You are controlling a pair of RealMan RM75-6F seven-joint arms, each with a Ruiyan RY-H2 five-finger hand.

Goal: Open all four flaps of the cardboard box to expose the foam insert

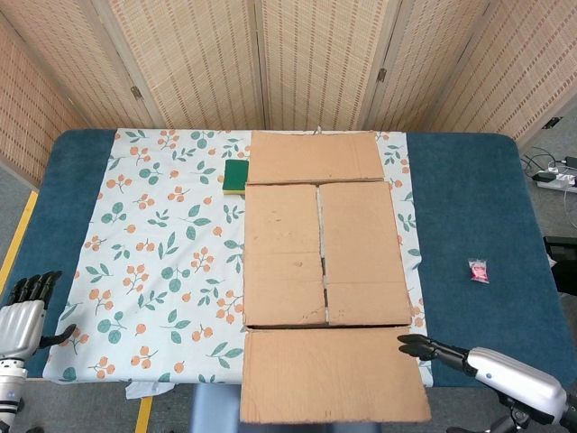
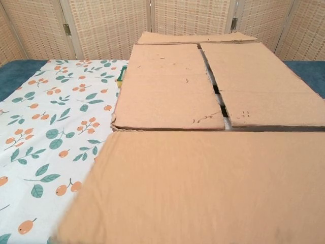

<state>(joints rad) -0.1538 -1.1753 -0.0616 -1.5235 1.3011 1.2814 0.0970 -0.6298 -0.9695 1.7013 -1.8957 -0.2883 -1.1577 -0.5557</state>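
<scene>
On the floral cloth (image 1: 162,234), matte cardboard box (image 1: 320,253) flaps lie flat; both hands' fingers (image 1: 424,346) released.

blue table (image 1: 469,207) with a small pink packet on it lies right of the box (image 1: 320,253); a green sponge (image 1: 235,175) crowds its far-left corner.

So the cardboard box (image 1: 323,253) is sitting upright in the middle of the worktop, plain brown. The near flap (image 1: 332,373) is folded all the way out toward the robot and lies flat, hanging past the worktop's front edge. The far flap (image 1: 315,156) is folded out the other way, too. The two inner flaps, left one (image 1: 281,254) and right one (image 1: 361,253), are both down and shut, meeting at a narrow seam (image 2: 217,94) with something pale peeking through, probably the foam but hard to tell.
</scene>
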